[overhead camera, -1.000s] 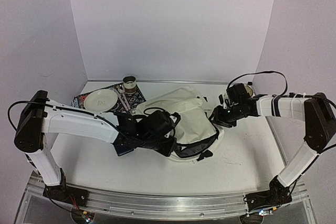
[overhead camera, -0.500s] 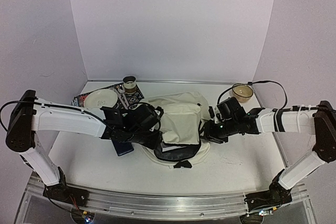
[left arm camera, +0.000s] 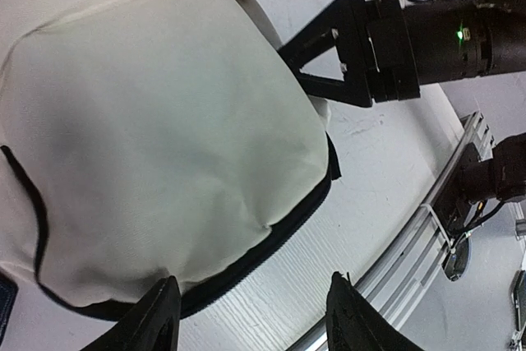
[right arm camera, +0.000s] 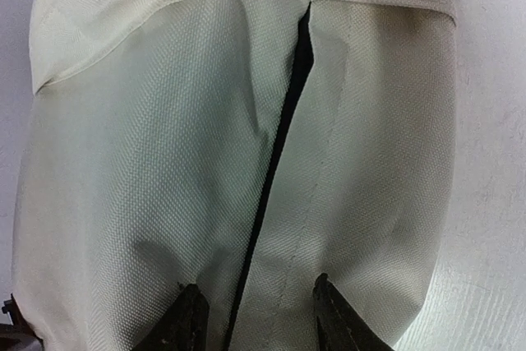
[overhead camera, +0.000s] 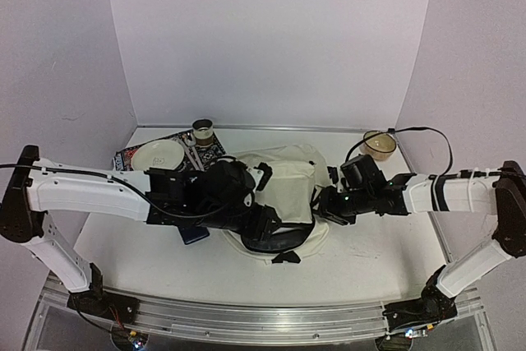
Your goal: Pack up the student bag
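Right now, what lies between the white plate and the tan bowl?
Cutlery beside the plate, then the student bag, then bare table; the top view shows it.

Student bag (overhead camera: 288, 191): large soft backpack of cream woven fabric, with black edge trim, a black zipper line, black straps and buckles. Lies slumped on its side on the white counter (overhead camera: 370, 260), about mid-width, rounded end toward the near edge. Panels puffed and lightly creased. A dark seam runs lengthwise between two cream panels; whether it is zipped shut cannot be told
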Action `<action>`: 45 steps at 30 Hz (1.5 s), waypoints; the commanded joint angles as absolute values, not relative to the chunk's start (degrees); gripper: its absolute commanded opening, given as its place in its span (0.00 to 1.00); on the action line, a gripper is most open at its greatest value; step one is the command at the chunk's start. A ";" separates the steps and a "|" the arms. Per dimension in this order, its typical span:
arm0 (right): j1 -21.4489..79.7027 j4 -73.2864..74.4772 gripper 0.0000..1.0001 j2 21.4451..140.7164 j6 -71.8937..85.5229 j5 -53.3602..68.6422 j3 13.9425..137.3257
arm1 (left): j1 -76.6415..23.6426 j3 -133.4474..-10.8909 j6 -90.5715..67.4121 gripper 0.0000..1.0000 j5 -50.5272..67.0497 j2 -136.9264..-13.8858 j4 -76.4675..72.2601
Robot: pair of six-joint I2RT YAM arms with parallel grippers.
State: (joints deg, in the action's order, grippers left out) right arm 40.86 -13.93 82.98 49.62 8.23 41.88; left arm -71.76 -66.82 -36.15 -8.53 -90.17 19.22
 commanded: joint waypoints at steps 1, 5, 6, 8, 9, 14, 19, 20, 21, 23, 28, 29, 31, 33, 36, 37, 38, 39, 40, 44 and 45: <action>41.98 -16.55 0.45 81.91 51.14 7.15 41.23 | -73.74 -71.92 -36.89 0.59 -4.76 -95.05 15.40; 42.72 -17.74 0.45 81.38 51.94 6.36 40.52 | -74.18 -73.73 -36.95 0.55 -3.13 -99.25 13.67; 42.92 -17.87 0.45 81.24 52.07 6.04 40.35 | -74.20 -74.10 -37.14 0.54 -2.58 -100.09 13.40; 43.13 -18.03 0.45 80.76 52.32 5.54 39.94 | -74.50 -74.46 -37.62 0.54 -1.85 -100.88 12.77; 43.16 -18.14 0.45 80.51 52.44 5.37 39.64 | -74.75 -74.27 -37.96 0.54 -2.10 -100.97 12.41; 43.61 -19.00 0.45 79.68 53.08 4.51 38.56 | -74.82 -73.56 -39.29 0.56 -4.30 -101.64 9.05; 44.14 -20.92 0.45 80.07 54.48 4.33 38.06 | -74.79 -75.15 -39.31 0.53 -8.81 -104.30 6.72; 44.30 -21.27 0.45 80.02 54.76 4.21 37.98 | -74.79 -75.63 -39.26 0.53 -9.40 -104.86 6.61; 44.41 -21.56 0.45 79.91 55.00 4.12 37.91 | -74.79 -75.98 -39.22 0.53 -9.89 -105.56 6.50; 44.79 -22.07 0.45 79.81 55.42 3.83 37.90 | -74.79 -76.47 -39.28 0.52 -11.24 -106.58 6.34; 45.80 -23.23 0.45 80.40 56.06 3.65 38.11 | -74.82 -77.73 -38.87 0.49 -12.74 -108.71 5.34; 46.05 -23.44 0.46 80.65 56.14 3.62 38.14 | -74.79 -77.98 -38.78 0.48 -13.02 -109.06 5.08; 46.45 -23.81 0.45 81.04 56.36 3.50 38.15 | -74.79 -78.62 -38.40 0.46 -13.04 -109.77 4.60; 46.72 -24.13 0.45 81.32 56.60 3.38 38.18 | -74.76 -79.35 -38.07 0.44 -12.37 -110.39 4.23; 47.06 -24.34 0.45 81.47 56.78 3.14 38.31 | -74.75 -79.99 -37.89 0.41 -11.68 -111.14 3.86; 47.18 -24.34 0.45 81.47 56.75 2.98 38.33 | -74.77 -80.06 -37.88 0.39 -11.65 -111.23 3.76; 47.26 -24.34 0.45 81.47 56.70 2.78 38.35 | -74.79 -80.07 -37.88 0.38 -11.74 -111.24 3.64; 47.26 -24.34 0.45 81.50 56.70 2.63 38.33 | -74.79 -80.03 -37.92 0.35 -11.83 -111.17 3.60; 47.26 -24.33 0.45 81.55 56.69 2.59 38.31 | -74.78 -79.94 -38.00 0.33 -11.96 -111.06 3.55; 47.29 -24.14 0.45 81.73 56.51 1.99 38.15 | -74.79 -78.79 -38.93 0.15 -11.88 -110.05 3.51; 47.30 -23.94 0.45 81.74 56.38 1.61 38.18 | -74.79 -78.31 -39.27 0.10 -11.69 -109.72 3.49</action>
State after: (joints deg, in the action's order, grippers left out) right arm 46.09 -22.00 81.36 56.47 1.55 38.11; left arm -74.74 -77.52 -38.81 -10.73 -110.87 6.11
